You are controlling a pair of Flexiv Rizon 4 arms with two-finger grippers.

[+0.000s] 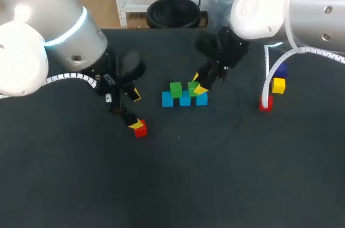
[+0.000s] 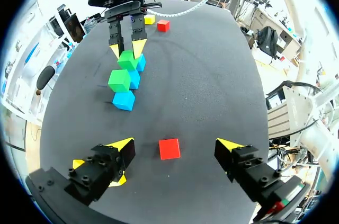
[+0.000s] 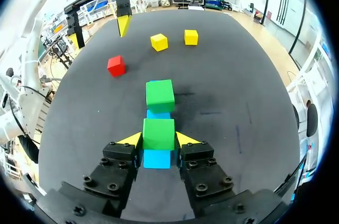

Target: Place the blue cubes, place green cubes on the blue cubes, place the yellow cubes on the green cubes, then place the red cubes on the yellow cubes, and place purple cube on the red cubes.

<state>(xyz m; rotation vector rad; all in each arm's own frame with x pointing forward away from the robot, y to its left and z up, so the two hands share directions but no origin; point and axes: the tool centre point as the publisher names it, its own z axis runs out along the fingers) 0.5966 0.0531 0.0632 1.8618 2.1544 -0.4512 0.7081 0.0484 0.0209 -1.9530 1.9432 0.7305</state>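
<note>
Black table (image 1: 226,174) is carrying a row of three blue cubes (image 1: 185,99). The row's long axis is running across the head view and, in the right wrist view, pointing straight ahead of the right gripper (image 3: 158,140). That gripper's fingers are pressing on two opposite sides of a bright green cube (image 3: 158,133), grasping it on top of the row's end nearest the right arm, its faces lying square with the row. A second green cube (image 1: 176,89) is sitting on the blue cubes just beside it. The left gripper (image 2: 175,146) is hanging released, fingers spread wide, with a red cube (image 2: 169,149) lying flat on the table between them and touching neither. Another red cube (image 1: 265,104) and a yellow cube (image 1: 278,85) are lying near each other, well apart from the row.
</note>
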